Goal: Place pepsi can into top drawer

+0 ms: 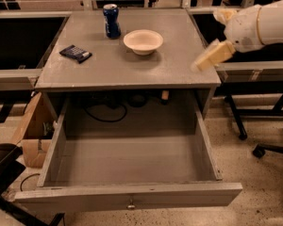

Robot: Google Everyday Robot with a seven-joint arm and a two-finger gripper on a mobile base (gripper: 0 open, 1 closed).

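Note:
The pepsi can (111, 20), dark blue with a silver top, stands upright at the back of the grey table top (108, 65), left of a cream bowl. The top drawer (129, 194) is pulled wide open below the table top and cables lie at its back; its small metal knob (130, 205) shows at the front panel. My gripper (212, 56) is at the table's right edge, raised a little above it, far right of the can. The white arm (262, 25) comes in from the upper right.
A cream bowl (143, 41) sits right of the can. A flat dark blue packet (75, 53) lies at the table's left. Cables (104, 112) lie in the back of the drawer. A cardboard box (33, 135) stands at the left, chair legs (269, 149) at the right.

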